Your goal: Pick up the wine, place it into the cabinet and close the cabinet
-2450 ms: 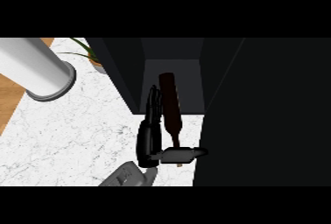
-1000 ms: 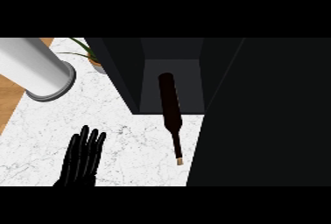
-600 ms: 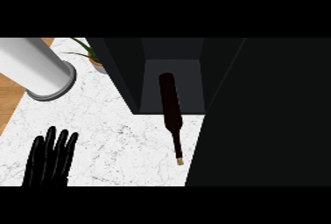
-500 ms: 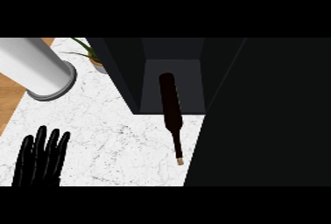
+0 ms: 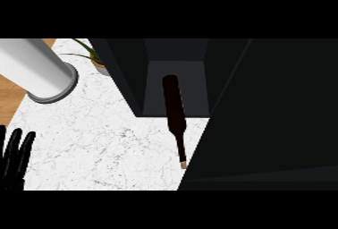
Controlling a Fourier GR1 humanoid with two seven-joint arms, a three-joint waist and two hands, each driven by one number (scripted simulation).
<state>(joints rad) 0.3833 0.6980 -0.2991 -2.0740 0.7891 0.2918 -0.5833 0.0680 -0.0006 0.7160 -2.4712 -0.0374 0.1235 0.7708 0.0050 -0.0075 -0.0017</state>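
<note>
Fingers of your left hand [image 5: 14,156] are staying straight and apart, holding nothing, at the bench's [image 5: 99,147] left edge. Your wine [image 5: 174,112] is lying with its body inside the cabinet [image 5: 173,71], neck sticking out. Closing the dark door [image 5: 277,112] is coming next, I think.
</note>
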